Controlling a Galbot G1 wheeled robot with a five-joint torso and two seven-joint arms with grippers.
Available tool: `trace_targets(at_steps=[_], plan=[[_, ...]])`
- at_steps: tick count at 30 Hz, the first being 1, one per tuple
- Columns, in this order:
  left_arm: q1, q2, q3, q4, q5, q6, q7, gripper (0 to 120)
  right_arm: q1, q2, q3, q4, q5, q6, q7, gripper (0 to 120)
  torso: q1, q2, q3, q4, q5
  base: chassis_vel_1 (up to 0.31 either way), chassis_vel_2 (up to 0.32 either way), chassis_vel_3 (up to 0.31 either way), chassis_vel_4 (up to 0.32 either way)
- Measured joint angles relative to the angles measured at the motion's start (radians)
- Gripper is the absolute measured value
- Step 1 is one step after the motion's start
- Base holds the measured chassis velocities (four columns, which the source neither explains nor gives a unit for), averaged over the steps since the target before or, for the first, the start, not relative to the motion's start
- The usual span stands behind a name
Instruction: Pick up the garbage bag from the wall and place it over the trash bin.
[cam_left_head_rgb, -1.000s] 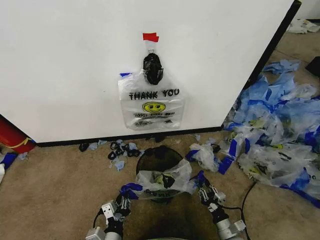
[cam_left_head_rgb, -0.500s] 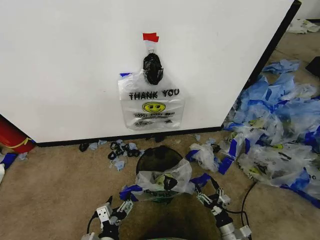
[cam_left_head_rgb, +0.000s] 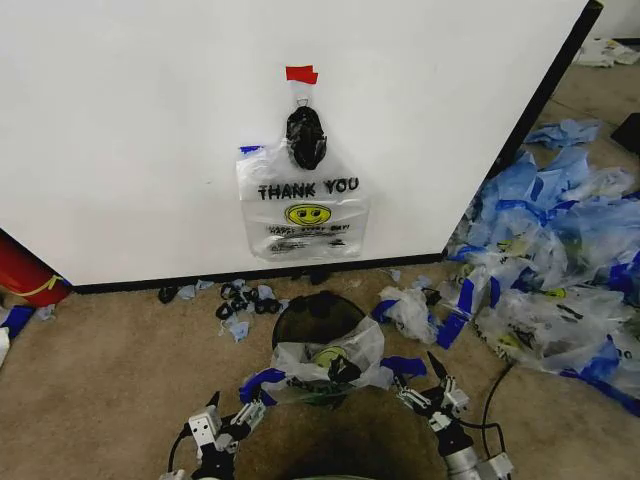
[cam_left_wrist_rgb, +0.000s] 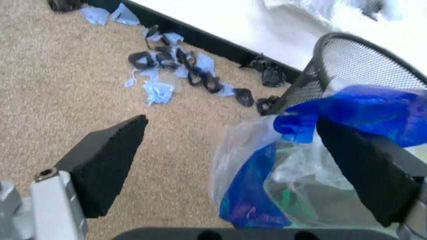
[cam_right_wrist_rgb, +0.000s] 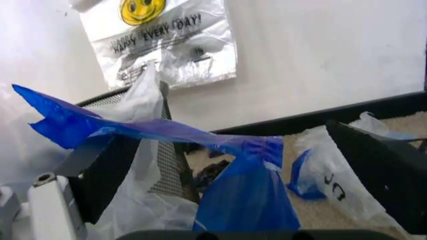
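We see the thin crinkled garbage bag lying sideways across the round mesh trash bin; left gripper and right gripper are both released.

Tan carpet, scattered bag scraps

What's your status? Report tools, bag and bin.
Left tool and right tool open, low beside the trash bin. Garbage bag draped over near rim, blue handles trailing. Second bag hangs on the wall.

Head camera downward toward wall; both wrist cameras close on trash bin.
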Motion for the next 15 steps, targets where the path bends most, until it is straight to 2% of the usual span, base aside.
trace_targets(at_steps=[15], plan=[[-0.006,0.000,0.006,0.006,0.000,0.002,0.001,98,-0.012,-0.015,0.010,0.006,0.000,0.000,-0.002,100,0.000,0.000,0.000,0.0000,0.0000,0.000,0.000,0.000,0.000]])
